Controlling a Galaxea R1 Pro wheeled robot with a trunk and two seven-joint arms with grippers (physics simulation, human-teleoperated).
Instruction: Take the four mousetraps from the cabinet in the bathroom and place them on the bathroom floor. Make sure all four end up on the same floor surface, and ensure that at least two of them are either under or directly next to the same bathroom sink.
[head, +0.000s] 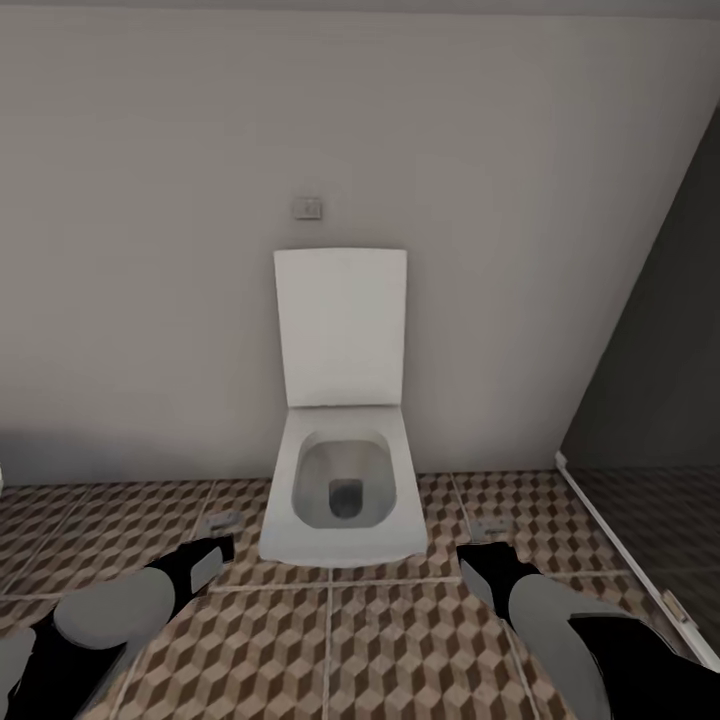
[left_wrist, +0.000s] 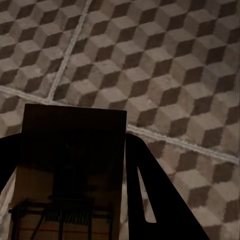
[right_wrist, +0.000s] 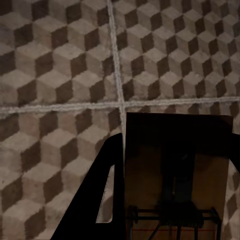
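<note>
Each gripper (left_wrist: 70, 200) (right_wrist: 175, 200) clasped 1 mousetrap (left_wrist: 70, 165) (right_wrist: 175, 165) above the bathroom floor (head: 400, 640). Facing the toilet (head: 343, 500), releasing here risked both traps landing away from any sink.

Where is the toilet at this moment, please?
In the head view the toilet stands in the centre against the back wall, lid raised, on the bathroom floor, ahead of and between the left gripper and the right gripper.

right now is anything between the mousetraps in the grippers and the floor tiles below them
Nothing visible. Each wrist view shows a mousetrap held between dark fingers, with bare cube-patterned floor beyond. The toilet stands ahead, between the two arms.
</note>
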